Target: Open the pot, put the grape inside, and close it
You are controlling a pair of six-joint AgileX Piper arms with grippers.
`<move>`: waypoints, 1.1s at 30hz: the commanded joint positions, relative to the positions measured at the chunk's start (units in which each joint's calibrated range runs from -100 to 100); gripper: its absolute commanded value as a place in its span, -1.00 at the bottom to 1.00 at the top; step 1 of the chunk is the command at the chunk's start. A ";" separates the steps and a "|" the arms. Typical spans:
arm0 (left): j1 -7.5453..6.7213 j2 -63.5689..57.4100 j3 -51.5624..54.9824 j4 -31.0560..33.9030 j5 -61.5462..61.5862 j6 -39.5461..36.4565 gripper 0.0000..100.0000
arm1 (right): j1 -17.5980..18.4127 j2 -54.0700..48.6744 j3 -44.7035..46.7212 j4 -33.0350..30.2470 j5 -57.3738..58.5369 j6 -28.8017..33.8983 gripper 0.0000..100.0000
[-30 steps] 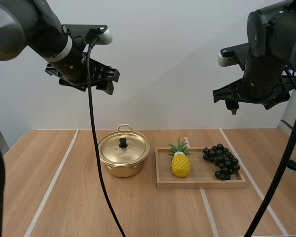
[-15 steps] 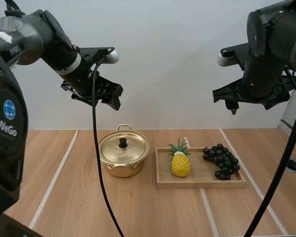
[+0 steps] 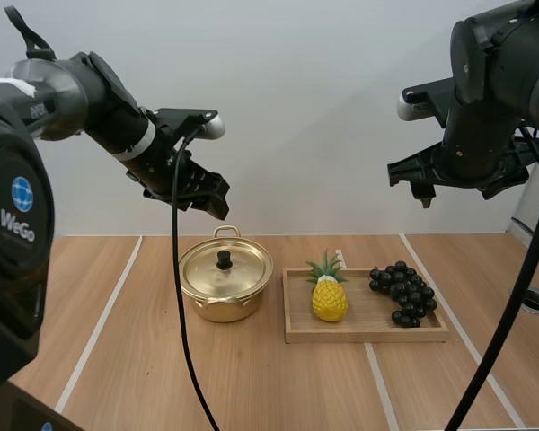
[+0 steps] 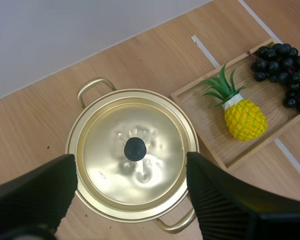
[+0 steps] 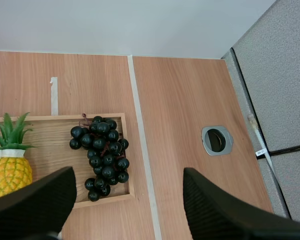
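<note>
Gold pot [image 3: 220, 310] was seen standing on the bench [image 3: 117, 359], lid [image 3: 247, 269] on, black knob [image 3: 224, 259] at the lid's centre. Wooden tray [image 3: 364, 334] was set just right of the pot, near it but apart. Grapes [image 3: 402, 293] were laid at the tray's right end, with a pineapple [image 3: 329, 296] at the left end, the two apart. Left gripper [image 4: 131, 162] was held in the air above the pot. Its fingers [image 4: 35, 192] were spread wide, ribbed faces turned inward, with the lid and knob seen between them and nothing gripped. Right gripper [image 5: 125, 175] was held high over the tray's right end, well above the grapes. Its fingers [image 5: 35, 200] were likewise spread apart, nothing between them but the grapes and bench far below.
</note>
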 commanded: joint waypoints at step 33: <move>-7.69 8.60 6.12 6.90 -28.40 -4.74 1.00 | -0.18 -0.54 0.04 -0.37 0.05 0.12 1.00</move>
